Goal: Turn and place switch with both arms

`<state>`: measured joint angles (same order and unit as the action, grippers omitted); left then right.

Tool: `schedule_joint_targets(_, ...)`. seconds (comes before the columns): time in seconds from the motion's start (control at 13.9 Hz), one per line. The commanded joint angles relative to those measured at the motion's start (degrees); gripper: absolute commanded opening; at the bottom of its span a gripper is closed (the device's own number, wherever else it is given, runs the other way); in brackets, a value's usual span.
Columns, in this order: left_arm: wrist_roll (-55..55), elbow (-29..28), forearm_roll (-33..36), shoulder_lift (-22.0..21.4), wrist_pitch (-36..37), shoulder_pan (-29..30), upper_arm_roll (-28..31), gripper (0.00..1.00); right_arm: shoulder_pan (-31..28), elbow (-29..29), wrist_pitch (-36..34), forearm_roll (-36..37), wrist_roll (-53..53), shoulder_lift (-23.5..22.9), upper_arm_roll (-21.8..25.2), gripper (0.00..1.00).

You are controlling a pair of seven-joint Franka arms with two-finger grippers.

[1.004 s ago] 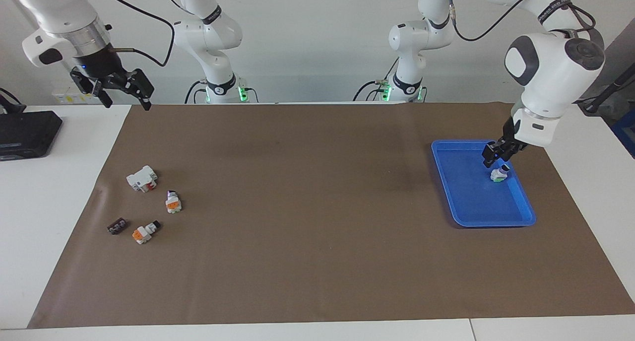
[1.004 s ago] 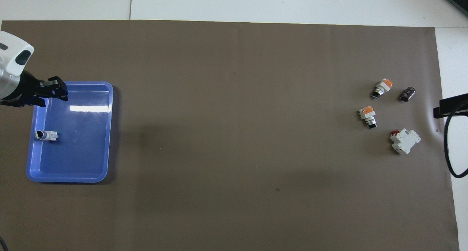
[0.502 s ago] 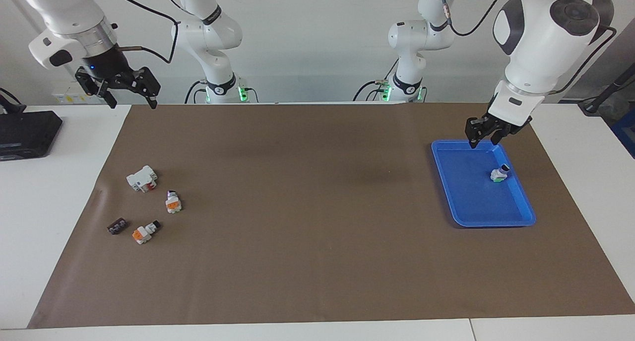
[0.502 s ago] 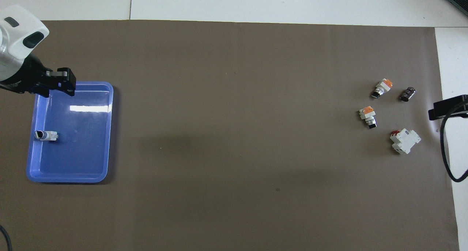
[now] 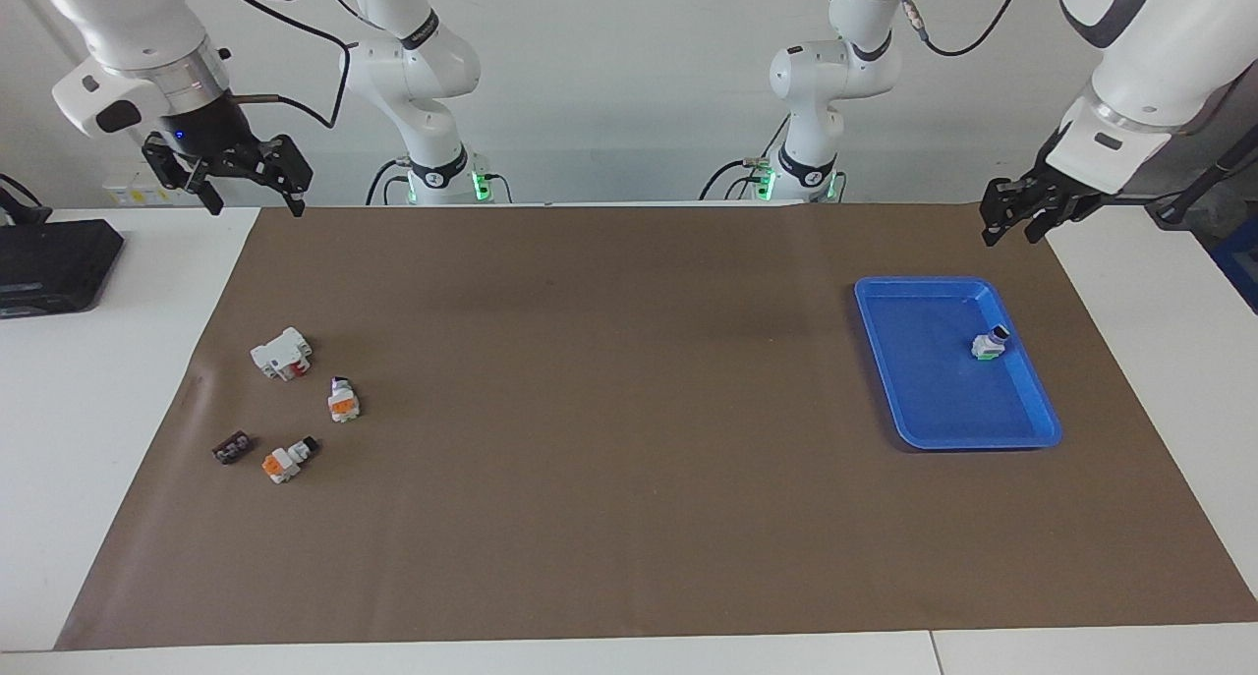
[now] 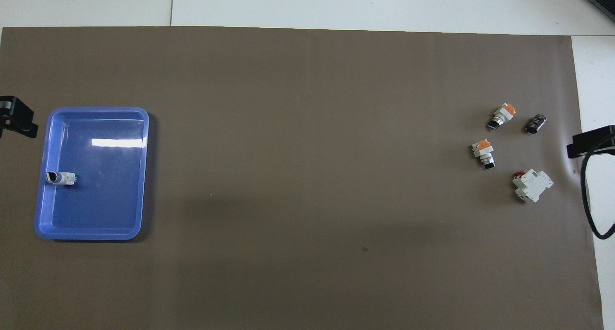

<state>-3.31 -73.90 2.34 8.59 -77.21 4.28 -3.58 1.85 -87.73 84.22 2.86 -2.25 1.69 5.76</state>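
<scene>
Two switches, white with orange faces and black-and-silver knobs, lie on the brown mat at the right arm's end: one (image 5: 343,401) (image 6: 483,153), and one farther from the robots (image 5: 285,460) (image 6: 502,115). A similar small white piece with a black knob (image 5: 990,343) (image 6: 60,177) lies in the blue tray (image 5: 924,380) (image 6: 105,195); no orange shows on it. My left gripper (image 5: 1009,225) (image 6: 14,119) is open and empty, raised over the mat's edge beside the tray. My right gripper (image 5: 252,190) is open and empty, raised over the middle of the mat's edge at its own end.
A larger white block with a red mark (image 5: 282,353) (image 6: 532,185) and a small flat dark-brown piece (image 5: 232,447) (image 6: 535,123) lie by the two switches. A black box (image 5: 49,262) sits on the white table past the mat.
My left gripper has risen from well above the tray with the white piece and drawn off the tray toward the mat's edge at its own end. The piece stays in the tray. My right gripper has barely shifted.
</scene>
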Motion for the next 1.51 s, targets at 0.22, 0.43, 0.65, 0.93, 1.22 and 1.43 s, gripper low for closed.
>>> schedule_joint_targets(0.22,-1.3,-10.5,-1.4,-6.0,-6.9,-0.1,-0.8,0.63,-0.7,-0.9,0.9,0.0,1.5,0.6,-0.8,1.0)
schedule_joint_targets(0.43,-1.5,-13.6,-3.0,-7.5,-8.9,-0.1,-0.9,1.0,-0.8,-0.9,0.7,-0.1,1.5,0.6,-0.8,1.0)
schedule_joint_targets(0.65,-1.5,-13.5,-7.5,-7.4,-12.1,0.2,-0.7,1.0,-1.7,-0.9,0.9,-4.7,1.6,0.6,-0.2,1.0)
schedule_joint_targets(0.93,-1.3,-13.4,-7.2,-7.1,-13.8,-0.1,-0.6,1.0,-1.7,-0.9,0.9,-4.5,1.6,0.6,-0.1,1.0)
schedule_joint_targets(1.22,-1.1,-13.2,-5.8,-7.0,-14.4,0.0,-0.6,1.0,-1.6,-0.9,0.8,-4.3,1.6,0.6,-0.2,1.0)
schedule_joint_targets(1.43,-1.0,-13.3,-2.4,-7.1,-13.5,-0.1,-0.7,1.0,-1.5,-0.9,0.8,-4.1,1.6,0.6,-0.2,1.0)
